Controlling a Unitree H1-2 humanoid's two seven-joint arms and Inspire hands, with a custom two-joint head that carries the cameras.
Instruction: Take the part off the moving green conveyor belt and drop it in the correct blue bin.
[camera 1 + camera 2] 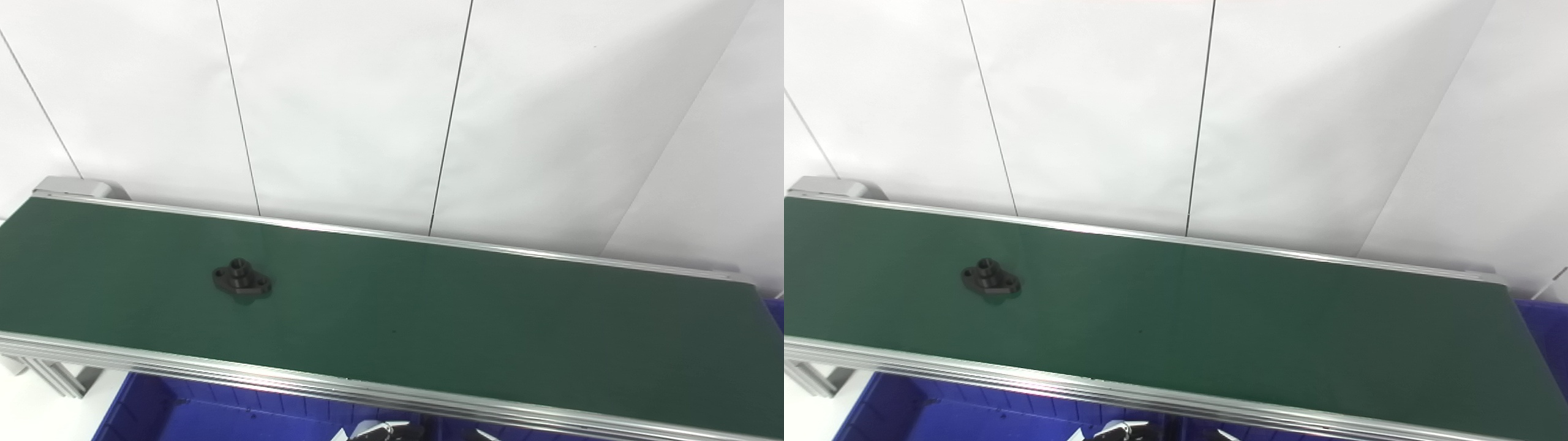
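Left eye view: part (242, 280) sits untouched on green belt (429, 306) | blue bin (184, 416) waiting below | hands barely peek in, can't tell their state | pick and drop both left

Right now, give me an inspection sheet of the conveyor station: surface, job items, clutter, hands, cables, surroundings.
Surface: green conveyor belt with aluminium side rails, running left to right across the view.
Job's things: one dark flanged part lying on the belt's left portion, boss upward; blue bin below the near rail, another blue bin past the belt's right end.
Clutter: nothing seen.
Hands: only slivers at the bottom edge, likely the left hand and right hand; open or shut cannot be told.
Cables: nothing seen.
Surroundings: white panelled wall behind the belt.
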